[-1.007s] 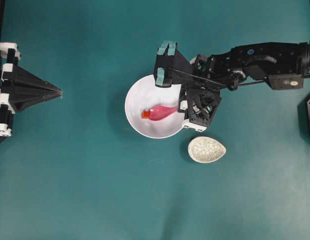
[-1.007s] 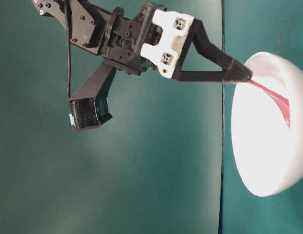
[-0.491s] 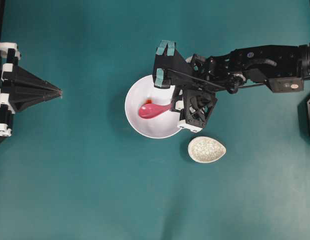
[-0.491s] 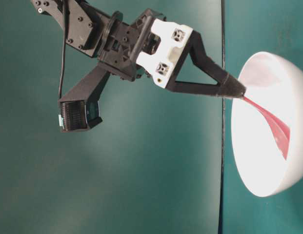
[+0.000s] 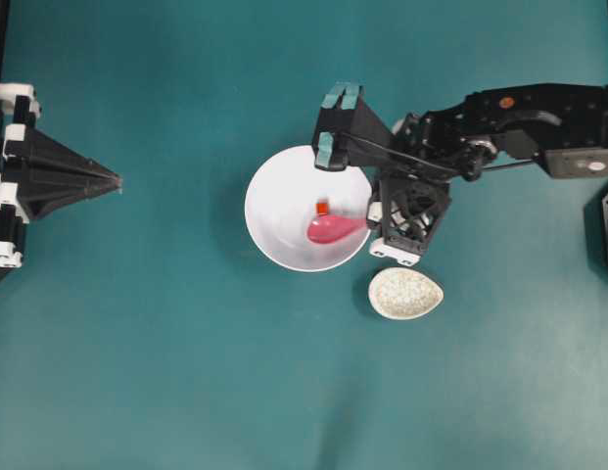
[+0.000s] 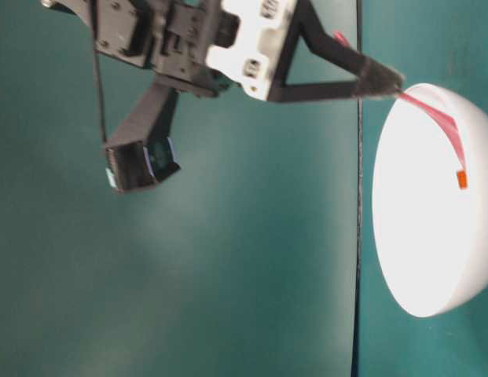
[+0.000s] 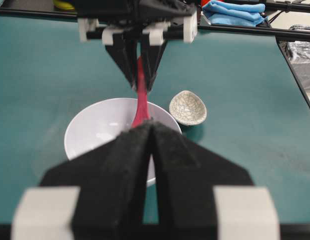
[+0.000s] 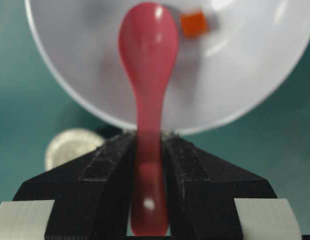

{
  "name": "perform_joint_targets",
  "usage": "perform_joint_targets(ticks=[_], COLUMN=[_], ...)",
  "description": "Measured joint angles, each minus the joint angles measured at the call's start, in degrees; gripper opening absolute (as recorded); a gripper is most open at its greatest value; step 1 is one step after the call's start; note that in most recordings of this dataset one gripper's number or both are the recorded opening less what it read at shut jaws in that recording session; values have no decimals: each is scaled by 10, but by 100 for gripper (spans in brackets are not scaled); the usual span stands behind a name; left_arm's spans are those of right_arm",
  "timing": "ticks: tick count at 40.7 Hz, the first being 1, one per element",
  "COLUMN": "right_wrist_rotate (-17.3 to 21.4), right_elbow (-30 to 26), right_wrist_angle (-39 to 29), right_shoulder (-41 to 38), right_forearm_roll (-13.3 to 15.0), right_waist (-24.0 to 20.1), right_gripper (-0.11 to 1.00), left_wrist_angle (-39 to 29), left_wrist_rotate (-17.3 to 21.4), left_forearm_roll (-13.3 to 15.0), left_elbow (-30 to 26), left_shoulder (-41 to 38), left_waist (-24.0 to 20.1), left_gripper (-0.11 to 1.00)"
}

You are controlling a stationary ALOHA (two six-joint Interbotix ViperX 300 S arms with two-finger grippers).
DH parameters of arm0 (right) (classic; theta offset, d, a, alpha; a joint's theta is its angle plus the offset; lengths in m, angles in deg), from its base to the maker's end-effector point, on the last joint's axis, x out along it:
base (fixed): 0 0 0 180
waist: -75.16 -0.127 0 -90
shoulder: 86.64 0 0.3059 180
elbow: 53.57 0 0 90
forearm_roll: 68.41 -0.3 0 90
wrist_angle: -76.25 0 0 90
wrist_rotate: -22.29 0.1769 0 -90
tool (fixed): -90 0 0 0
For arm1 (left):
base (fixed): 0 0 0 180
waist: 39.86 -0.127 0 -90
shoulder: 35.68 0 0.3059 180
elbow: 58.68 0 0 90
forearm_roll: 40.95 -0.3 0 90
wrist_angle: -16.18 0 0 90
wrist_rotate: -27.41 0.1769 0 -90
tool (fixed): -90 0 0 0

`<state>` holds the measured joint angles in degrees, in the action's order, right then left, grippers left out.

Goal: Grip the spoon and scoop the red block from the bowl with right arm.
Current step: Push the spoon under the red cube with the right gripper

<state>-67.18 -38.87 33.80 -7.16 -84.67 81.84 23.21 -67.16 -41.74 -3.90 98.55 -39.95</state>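
The right gripper [image 8: 147,165], clenched on the spoon [image 8: 147,70], has drawn back toward the bowl [image 5: 274,196] rim; the red block [image 5: 322,208] now lies beside the spoon's scoop, not in it, so scooping must be retried.

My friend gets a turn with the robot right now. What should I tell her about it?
Right gripper: shut on the spoon, gripping its handle, scoop end over the bowl.
Left gripper: shut, parked off at the side, holding nothing.
Red block: in the bowl, just beside the spoon's scoop, not in it.
Speckled dish: beside the bowl, nothing in it.
Done: spoon gripped.
Left: get the scoop under the block and lift it out.
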Motion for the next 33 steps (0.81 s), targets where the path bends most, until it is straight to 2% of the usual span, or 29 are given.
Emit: perform_joint_targets(ticks=[8,33], right_wrist_rotate=[3,-12], right_elbow=[-11,-20], right_wrist_angle=[-44,-46], right_shoulder=[11,-18], right_forearm_roll=[0,14], right_waist=[0,24], right_gripper=[24,24], left_wrist_angle=[-1,-1], left_wrist_rotate=[1,6], left_forearm_roll=[0,0], left_elbow=[0,0], left_shoulder=[0,0], left_waist=[-1,0], left_gripper=[0,0])
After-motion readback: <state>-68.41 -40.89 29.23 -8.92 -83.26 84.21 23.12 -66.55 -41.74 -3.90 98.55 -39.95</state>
